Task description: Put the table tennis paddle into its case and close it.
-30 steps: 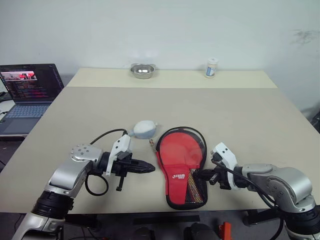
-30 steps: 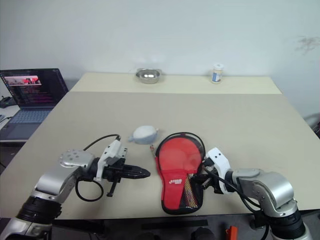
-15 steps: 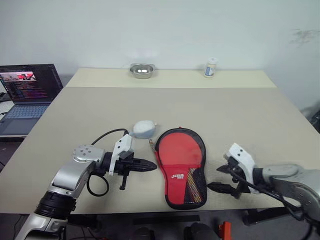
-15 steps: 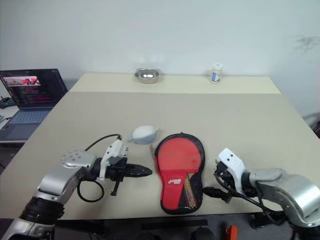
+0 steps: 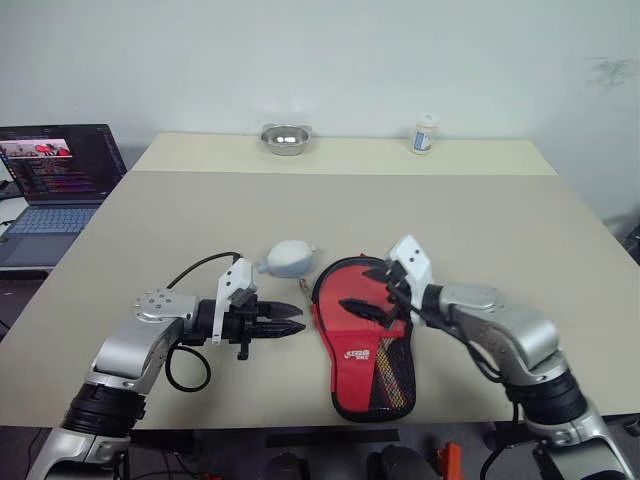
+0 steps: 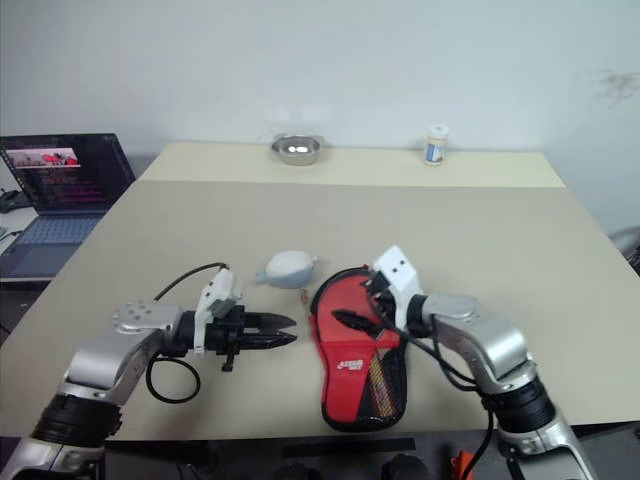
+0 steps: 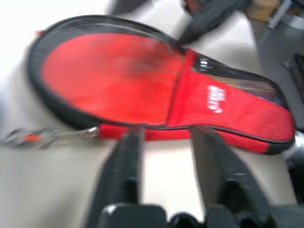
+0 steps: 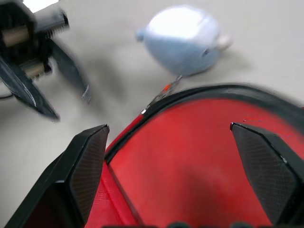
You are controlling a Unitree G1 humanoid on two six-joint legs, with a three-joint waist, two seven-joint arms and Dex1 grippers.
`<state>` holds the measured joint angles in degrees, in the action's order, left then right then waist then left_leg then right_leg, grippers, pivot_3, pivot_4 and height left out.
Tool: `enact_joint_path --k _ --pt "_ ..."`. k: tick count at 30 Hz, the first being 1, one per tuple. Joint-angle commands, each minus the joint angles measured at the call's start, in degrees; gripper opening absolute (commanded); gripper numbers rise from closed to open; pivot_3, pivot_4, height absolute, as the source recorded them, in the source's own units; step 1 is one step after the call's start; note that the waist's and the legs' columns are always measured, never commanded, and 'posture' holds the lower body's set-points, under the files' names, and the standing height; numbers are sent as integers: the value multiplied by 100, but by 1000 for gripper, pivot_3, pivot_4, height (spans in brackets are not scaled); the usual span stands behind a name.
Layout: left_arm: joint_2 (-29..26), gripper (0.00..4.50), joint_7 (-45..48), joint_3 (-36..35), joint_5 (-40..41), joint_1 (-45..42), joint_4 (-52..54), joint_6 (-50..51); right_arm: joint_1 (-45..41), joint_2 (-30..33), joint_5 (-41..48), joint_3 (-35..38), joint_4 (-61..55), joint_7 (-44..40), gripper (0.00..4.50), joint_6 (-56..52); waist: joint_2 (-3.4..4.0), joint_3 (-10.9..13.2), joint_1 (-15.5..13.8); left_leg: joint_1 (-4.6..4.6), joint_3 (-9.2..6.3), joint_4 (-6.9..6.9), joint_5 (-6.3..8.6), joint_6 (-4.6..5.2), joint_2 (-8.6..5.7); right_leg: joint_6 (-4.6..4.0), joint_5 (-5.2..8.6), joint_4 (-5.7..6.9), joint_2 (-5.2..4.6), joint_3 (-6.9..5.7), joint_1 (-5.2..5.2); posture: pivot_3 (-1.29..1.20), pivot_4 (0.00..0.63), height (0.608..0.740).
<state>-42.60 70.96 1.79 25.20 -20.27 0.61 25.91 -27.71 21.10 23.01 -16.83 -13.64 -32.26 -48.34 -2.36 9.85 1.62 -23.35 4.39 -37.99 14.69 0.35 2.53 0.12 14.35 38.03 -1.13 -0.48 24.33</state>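
Table (image 5: pixel 480 230): large beige top; wide bare room on the far and right sides, and the near edge runs just below the case.
Laptop (image 5: pixel 55 165): open, beyond the table's left edge.
Case (image 5: pixel 365 335): lies flat near the table's near edge, a little right of centre, red mesh side up; long axis runs near to far, round end far, narrow end near.
Paddle (image 5: pixel 355 295): inside the case, its face hidden in the closed round end; handle end toward the near edge, under the mesh.
Right arm: reaches in from the right, bent at the elbow, over the round end of the case.
Right gripper (image 5: pixel 378 292): fingers spread wide, holding nothing.
Left arm: comes in from the near left, pointing right toward the case's left edge.
Left gripper (image 5: pixel 288 321): fingers parted, holding nothing, just short of the case.
Pale blue pouch (image 5: pixel 288 257): just beyond the case's far left rim.
Zipper pull (image 7: pixel 33 137): on the table off the case's left edge.
Metal bowl (image 5: pixel 284 138): far edge, left of centre.
Small jar (image 5: pixel 425 133): far edge, right of the bowl.
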Motion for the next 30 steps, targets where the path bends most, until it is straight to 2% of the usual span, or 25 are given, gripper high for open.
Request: enact_joint_path --k 1,4,5,13,16,25,30 --pt "26 3142 -373 -406 171 -326 125 110 72 46 -470 -283 291 -84 4500 550 1 1 -10 -1 -2 -1 0 0 -2 0 0 0 -1 -2 0 0 150 740" --pt "114 4246 -640 -530 172 -698 -92 176 93 23 -546 -299 352 -173 4500 635 0 0 -12 -1 -14 -9 -1 0 -2 5 3 2 0 -10 -5 0 150 740" --pt "144 4442 -741 -552 144 -867 -213 199 97 9 -560 -301 347 -201 4500 645 0 0 -12 -1 -17 -11 -1 -1 -2 7 3 4 1 -13 -6 0 150 740" --pt "332 4442 -976 -299 -431 -1914 -1698 -191 79 -126 -815 -349 381 -180 4500 712 0 0 10 11 -21 -7 -6 -8 1 2 -1 12 8 -14 -13 0 150 740" --pt "523 4442 -974 -90 -861 -2280 -2726 -728 107 -179 -898 -372 318 -168 4500 724 0 0 -2 10 -23 -7 -7 -8 0 0 -2 12 9 -16 -13 0 150 740" --pt "1071 4442 -776 194 -1520 -3095 -4829 -1575 -25 -269 -1085 -355 214 -179 4500 801 0 0 -3 -2 -21 -10 -7 -8 -5 -1 -3 10 8 -18 -5 0 150 740" --pt "1318 4442 -757 208 -1742 -3382 -5608 -1925 -39 -266 -1179 -324 212 -164 4500 877 -1 -1 -2 -3 -23 -10 -6 -8 -6 -1 -3 11 8 -20 -4 0 150 740"
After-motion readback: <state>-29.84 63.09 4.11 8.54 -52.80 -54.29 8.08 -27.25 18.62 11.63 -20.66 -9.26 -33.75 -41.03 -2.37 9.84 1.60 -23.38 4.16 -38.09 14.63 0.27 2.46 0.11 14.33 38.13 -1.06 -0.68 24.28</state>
